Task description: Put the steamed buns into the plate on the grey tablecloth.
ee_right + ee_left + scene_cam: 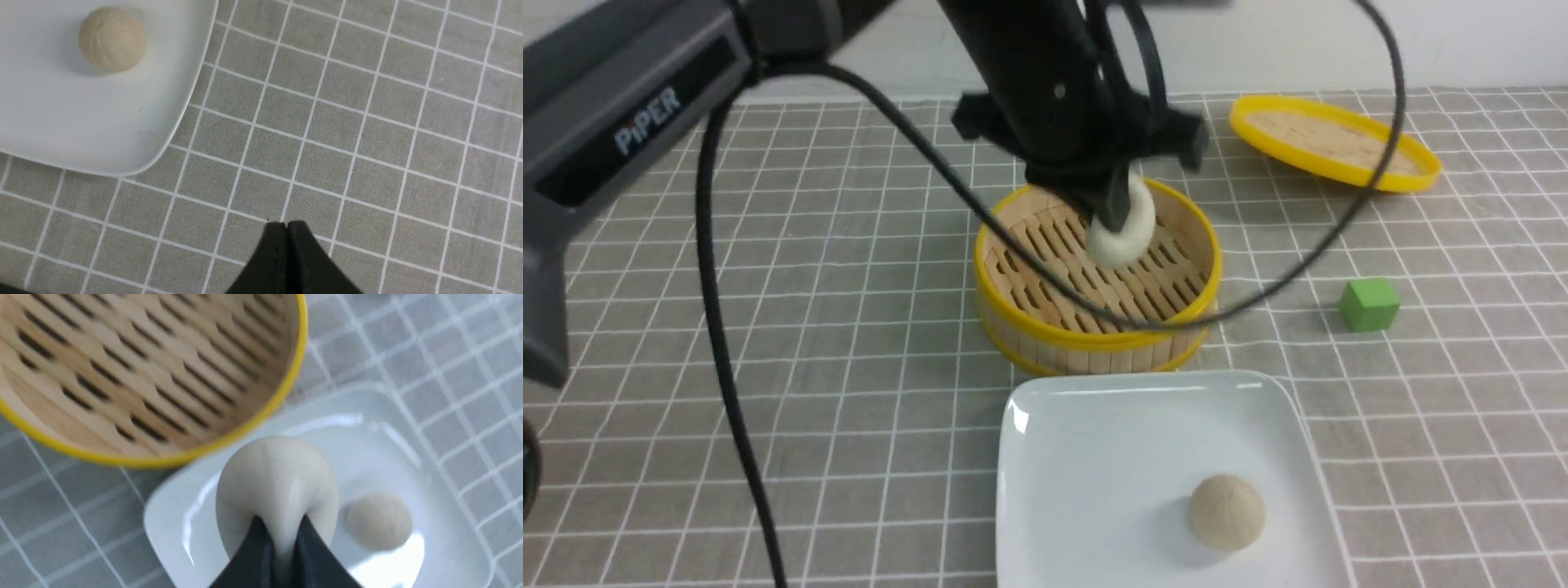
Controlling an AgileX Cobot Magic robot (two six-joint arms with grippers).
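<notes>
My left gripper (pixel 1117 219) hangs over the bamboo steamer basket (pixel 1094 339), shut on a pale steamed bun (pixel 1129 230). In the left wrist view that bun (pixel 278 482) is squeezed between the dark fingers, with the gripper (pixel 282 535) pinching its near side. A second steamed bun (pixel 1227 512) lies on the white plate (pixel 1094 441) on the grey tablecloth (pixel 849 327), in front of the basket. The right wrist view shows my right gripper (pixel 284 225) shut and empty over the cloth, beside the plate (pixel 122 134) holding that bun (pixel 111 38). The right arm is outside the front view.
A flat yellow-rimmed lid (pixel 1331 143) lies at the back right. A green cube (pixel 1369 304) sits on the cloth right of the basket. A black cable (pixel 719 343) hangs down from the left arm across the left side.
</notes>
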